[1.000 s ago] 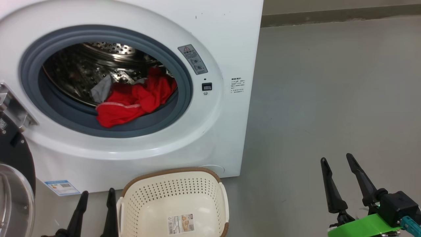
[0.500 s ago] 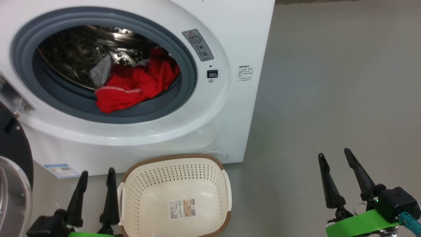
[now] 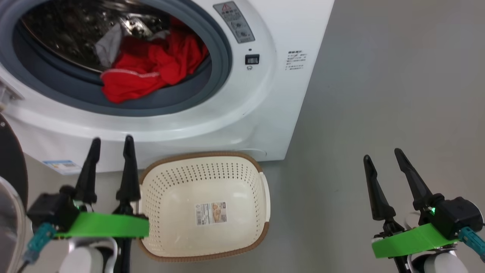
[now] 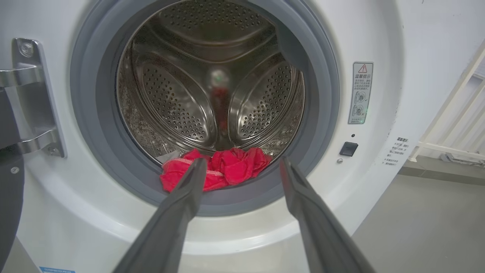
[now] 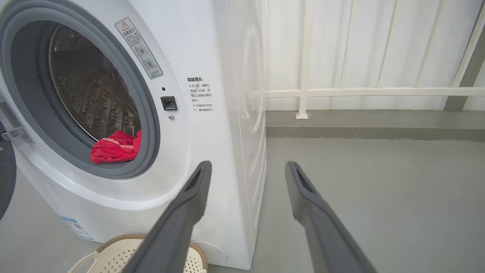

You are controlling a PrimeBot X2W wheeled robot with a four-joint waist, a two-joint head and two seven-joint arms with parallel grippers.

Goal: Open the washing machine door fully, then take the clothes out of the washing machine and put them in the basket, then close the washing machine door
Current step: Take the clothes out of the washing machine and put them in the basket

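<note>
The white washing machine (image 3: 265, 94) stands with its door (image 3: 9, 159) swung open at the far left. Red clothes (image 3: 151, 68) and a grey cloth (image 3: 108, 43) lie at the front of the steel drum (image 4: 212, 76). The cream basket (image 3: 204, 156) sits empty on the floor before the machine. My left gripper (image 3: 112, 139) is open, left of the basket, below the drum opening. In the left wrist view this gripper (image 4: 242, 161) points at the red clothes (image 4: 227, 167), short of them. My right gripper (image 3: 382, 154) is open over bare floor, far right.
Grey floor spreads right of the machine. A white railing (image 5: 360, 92) runs along the wall behind. The metal door hinge (image 4: 34, 94) sits left of the drum opening. The basket (image 5: 125, 242) edge shows at the foot of the machine (image 5: 212, 57).
The head camera has tilted down, so the whole picture shifted up. My left gripper has moved forward toward the machine's front. The right gripper has moved a little.
</note>
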